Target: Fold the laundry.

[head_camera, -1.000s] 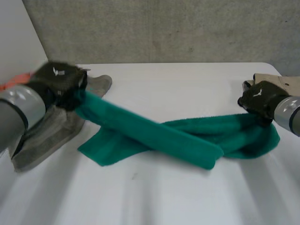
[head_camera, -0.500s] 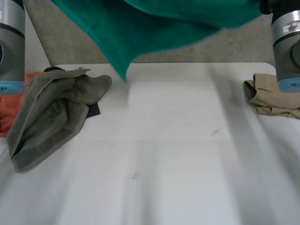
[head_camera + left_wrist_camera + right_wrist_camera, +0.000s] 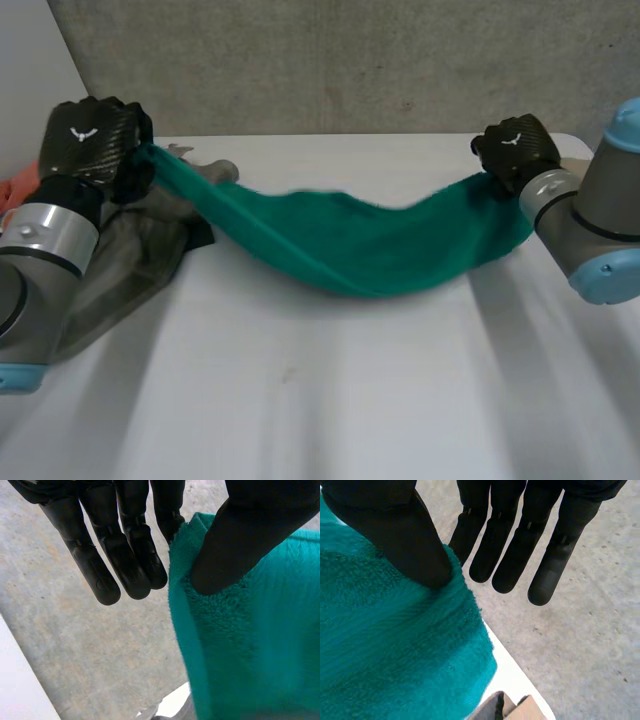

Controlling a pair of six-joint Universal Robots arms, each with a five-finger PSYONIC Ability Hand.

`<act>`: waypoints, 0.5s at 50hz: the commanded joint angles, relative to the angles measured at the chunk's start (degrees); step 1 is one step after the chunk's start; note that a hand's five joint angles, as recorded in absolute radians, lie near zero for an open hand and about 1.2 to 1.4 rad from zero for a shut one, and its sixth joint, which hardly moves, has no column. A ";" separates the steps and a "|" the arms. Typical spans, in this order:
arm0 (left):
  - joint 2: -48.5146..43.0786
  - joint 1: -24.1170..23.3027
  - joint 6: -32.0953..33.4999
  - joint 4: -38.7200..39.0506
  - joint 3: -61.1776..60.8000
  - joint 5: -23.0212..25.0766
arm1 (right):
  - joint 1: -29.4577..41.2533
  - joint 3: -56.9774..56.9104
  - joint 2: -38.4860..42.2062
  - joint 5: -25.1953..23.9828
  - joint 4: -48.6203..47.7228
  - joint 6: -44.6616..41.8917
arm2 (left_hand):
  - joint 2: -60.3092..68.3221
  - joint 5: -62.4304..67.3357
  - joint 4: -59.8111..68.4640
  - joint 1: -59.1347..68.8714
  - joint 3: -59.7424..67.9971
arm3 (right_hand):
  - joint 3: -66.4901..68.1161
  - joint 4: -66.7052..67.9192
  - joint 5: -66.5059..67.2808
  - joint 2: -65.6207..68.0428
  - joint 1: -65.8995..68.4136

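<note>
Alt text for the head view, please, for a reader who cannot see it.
A green towel hangs stretched between the two hands over the white table, the left hand pinching one end, the right hand the other, its middle sagging low. A grey cloth lies crumpled by the left arm, an orange cloth beside it.

table (image 3: 330, 410): white, matte top, fills near + mid scene; far edge runs L-R, far-right corner rounded
wall (image 3: 330, 60): grey, speckled, concrete-look; directly behind table's far edge, nearly full width
panel (image 3: 30, 80): plain white, far left, slanted edge vs wall
light: soft, even across tabletop
</note>
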 commanded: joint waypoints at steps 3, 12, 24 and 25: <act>10.87 1.19 -5.29 -4.66 0.18 -0.79 | 0.00 3.15 -9.40 0.98 7.18 2.74 | 11.37 12.59 11.23 14.17 11.32 | 11.67 11.30 13.29 12.41 15.29; 13.52 1.89 -8.91 -7.56 -0.26 0.00 | -0.09 -3.69 -6.79 1.07 18.00 -3.77 | 11.37 12.59 11.23 14.17 11.32 | 11.67 11.30 13.29 12.41 15.29; -2.90 -0.04 -1.89 -8.09 2.80 0.00 | 2.37 -23.46 19.03 0.46 8.90 -5.08 | 11.37 12.59 11.23 14.17 11.32 | 11.67 11.30 13.29 12.41 15.29; -3.79 -0.22 -1.18 -8.09 3.51 -0.35 | 2.55 -24.44 20.72 0.46 6.69 -5.44 | 11.37 12.59 11.23 14.17 11.32 | 11.67 11.30 13.29 12.41 15.29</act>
